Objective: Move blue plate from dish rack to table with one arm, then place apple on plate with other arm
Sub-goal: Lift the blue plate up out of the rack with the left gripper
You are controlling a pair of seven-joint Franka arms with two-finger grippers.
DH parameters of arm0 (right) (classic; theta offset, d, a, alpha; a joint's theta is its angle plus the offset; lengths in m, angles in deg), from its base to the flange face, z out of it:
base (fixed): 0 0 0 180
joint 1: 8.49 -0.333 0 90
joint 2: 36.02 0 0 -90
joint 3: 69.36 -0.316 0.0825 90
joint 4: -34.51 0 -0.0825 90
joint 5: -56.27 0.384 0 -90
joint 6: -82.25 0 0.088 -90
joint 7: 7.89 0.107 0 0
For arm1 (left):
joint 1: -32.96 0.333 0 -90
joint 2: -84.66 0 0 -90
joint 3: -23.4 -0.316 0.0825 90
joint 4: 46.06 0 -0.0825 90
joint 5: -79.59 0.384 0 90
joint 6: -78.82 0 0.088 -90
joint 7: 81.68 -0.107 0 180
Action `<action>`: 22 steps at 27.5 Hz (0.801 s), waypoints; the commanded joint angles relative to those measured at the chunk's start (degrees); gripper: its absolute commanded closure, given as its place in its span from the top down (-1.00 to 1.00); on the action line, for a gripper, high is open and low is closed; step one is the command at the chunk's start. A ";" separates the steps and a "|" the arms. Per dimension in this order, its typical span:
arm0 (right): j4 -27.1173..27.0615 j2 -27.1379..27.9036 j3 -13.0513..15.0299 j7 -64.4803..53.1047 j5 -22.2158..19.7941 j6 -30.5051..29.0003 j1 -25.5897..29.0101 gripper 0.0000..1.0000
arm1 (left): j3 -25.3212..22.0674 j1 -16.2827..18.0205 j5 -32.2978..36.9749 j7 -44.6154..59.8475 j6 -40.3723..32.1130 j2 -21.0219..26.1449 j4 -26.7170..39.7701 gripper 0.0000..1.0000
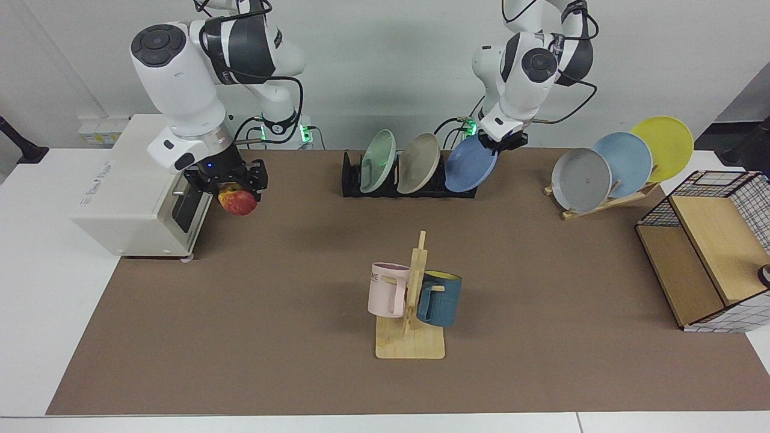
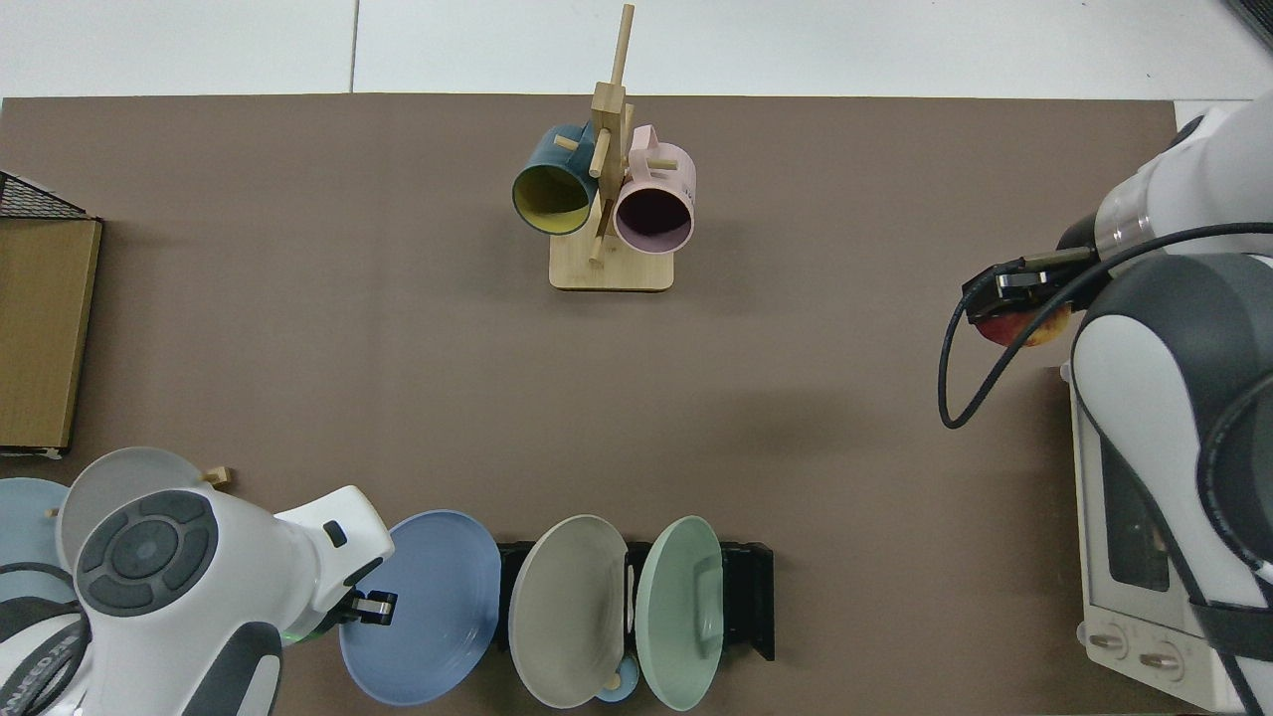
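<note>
Clenching the apple (image 1: 237,202) in the right gripper (image 1: 230,187), aloft beside the white appliance (image 1: 129,191). Sitting in the dish rack (image 1: 351,178): green plate (image 1: 378,160), beige plate (image 1: 418,163). Pinching the blue plate (image 1: 469,166) rim with the left gripper (image 1: 504,140), tilting at the rack's end above the desk (image 1: 301,313).

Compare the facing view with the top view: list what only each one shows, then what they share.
Only the facing view shows the yellow plate on the wooden stand and the arms' bases. Only the top view shows deep inside the pink mug and teal mug. Both show the left gripper gripping the blue plate at the dish rack, and the right gripper holding the apple beside the white appliance.
</note>
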 commanded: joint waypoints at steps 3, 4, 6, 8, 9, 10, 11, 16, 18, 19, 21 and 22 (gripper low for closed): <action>-0.24 -0.32 -0.67 0.93 2.55 0.18 0.45 -1.00 | -0.51 0.13 5.02 -0.08 -5.48 -0.77 -6.14 -1.00; -0.24 -0.32 -0.58 0.93 2.99 0.18 0.36 -1.00 | -0.69 0.13 5.02 -0.25 -5.57 -0.77 -6.76 -1.00; -0.24 -0.32 -0.58 1.02 3.08 -0.08 0.27 -1.00 | -0.95 0.31 5.02 -0.25 -5.66 -0.51 -8.34 -1.00; -0.24 -0.32 -0.49 0.93 3.00 -0.08 0.27 -1.00 | -1.30 0.74 5.02 -0.43 -5.57 0.36 -10.35 -1.00; -0.24 -0.32 -0.49 0.93 2.91 -0.17 0.27 -1.00 | -1.57 1.18 4.93 -0.52 -5.57 0.89 -11.67 -1.00; -0.24 -0.32 -0.58 0.93 2.91 -0.17 0.36 -1.00 | -1.83 1.80 4.75 -0.78 -5.48 1.59 -13.08 -1.00; -0.24 -0.32 -0.58 0.93 2.99 -0.26 0.45 -1.00 | -2.09 2.41 4.49 -1.04 -5.48 2.82 -15.00 -1.00; -0.24 -0.41 -0.49 0.93 2.82 -0.34 0.36 -1.00 | -2.88 3.64 3.97 -2.54 -3.90 7.65 -20.81 -1.00; -0.24 -0.41 -0.41 0.93 2.64 -0.34 0.27 -1.00 | -4.29 4.52 1.52 -2.80 -3.02 9.76 -23.01 -1.00; -0.24 -0.41 -0.41 0.93 2.64 -0.34 0.18 -1.00 | -4.81 4.96 -0.94 -3.76 -2.76 10.56 -23.72 -1.00; -0.24 -0.41 -0.41 0.93 2.73 -0.34 0.18 -1.00 | -5.52 6.54 -6.73 -6.14 -1.53 12.22 -24.51 -1.00; -0.24 -0.41 -0.41 0.93 2.73 -0.34 0.18 -1.00 | -5.44 7.07 -8.50 -6.40 -0.48 13.02 -24.69 -1.00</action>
